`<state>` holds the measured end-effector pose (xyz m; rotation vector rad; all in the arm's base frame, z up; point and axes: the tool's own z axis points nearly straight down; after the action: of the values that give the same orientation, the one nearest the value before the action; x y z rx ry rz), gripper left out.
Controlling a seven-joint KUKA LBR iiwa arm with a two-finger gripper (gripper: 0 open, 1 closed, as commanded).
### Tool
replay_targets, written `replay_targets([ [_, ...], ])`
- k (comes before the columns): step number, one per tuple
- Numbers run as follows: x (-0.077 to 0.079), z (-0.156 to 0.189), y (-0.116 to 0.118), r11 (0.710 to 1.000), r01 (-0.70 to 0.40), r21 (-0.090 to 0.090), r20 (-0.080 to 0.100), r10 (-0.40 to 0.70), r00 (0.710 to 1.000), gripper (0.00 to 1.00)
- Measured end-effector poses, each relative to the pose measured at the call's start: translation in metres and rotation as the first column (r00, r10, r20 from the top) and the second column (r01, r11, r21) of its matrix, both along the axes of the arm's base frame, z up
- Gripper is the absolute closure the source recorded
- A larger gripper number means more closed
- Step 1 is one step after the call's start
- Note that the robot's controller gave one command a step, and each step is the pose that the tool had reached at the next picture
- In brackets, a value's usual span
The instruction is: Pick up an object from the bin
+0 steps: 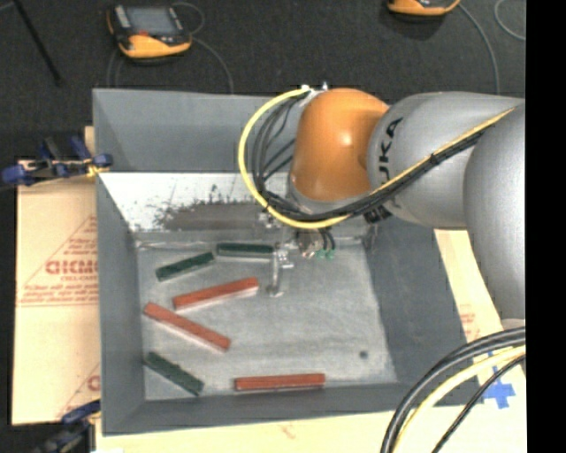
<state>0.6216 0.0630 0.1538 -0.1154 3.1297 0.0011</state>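
Bin: a grey metal bin (119, 265) with sloping walls, seen from above.
Bin floor: pale grey, matt and scuffed, with a small dark speck (363, 356) toward the front right.
Back wall: streaked with dark scratch marks (199, 211) along its lower part.
Arm: a silver arm (460, 168) with an orange cover (332, 142) and looped yellow and black cables, hanging above the back right of the bin.
End effector: the end effector (278, 281) sits low over the floor near the middle of the bin, toward the back. I cannot tell whether it is released or clenched.
Nearest things: a level green bar (245, 250) whose right end reaches the end effector, and a slanted red bar (217, 294) whose right end lies just beside its tip. I cannot tell whether either is touched.
Other things: a tilted green bar (185, 264) to the left, a long red bar (187, 326) below it, a corner green bar (174, 372) at the front left, and a front red bar (279, 382) along the front wall. All lie flat and apart.
Room: a dark surface surrounds the bin, crossed by thin cables, with two orange-and-black devices (149, 31) (423, 4) at the back.
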Motion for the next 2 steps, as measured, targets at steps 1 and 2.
replay_targets([
  [1, 0.0048, -0.0748, 0.0288, 0.996, 0.085, 0.0, -0.005, -0.085, 0.996, 1.0],
  [2, 0.0048, -0.0749, 0.0288, 0.996, 0.085, 0.001, -0.005, -0.085, 0.996, 1.0],
])
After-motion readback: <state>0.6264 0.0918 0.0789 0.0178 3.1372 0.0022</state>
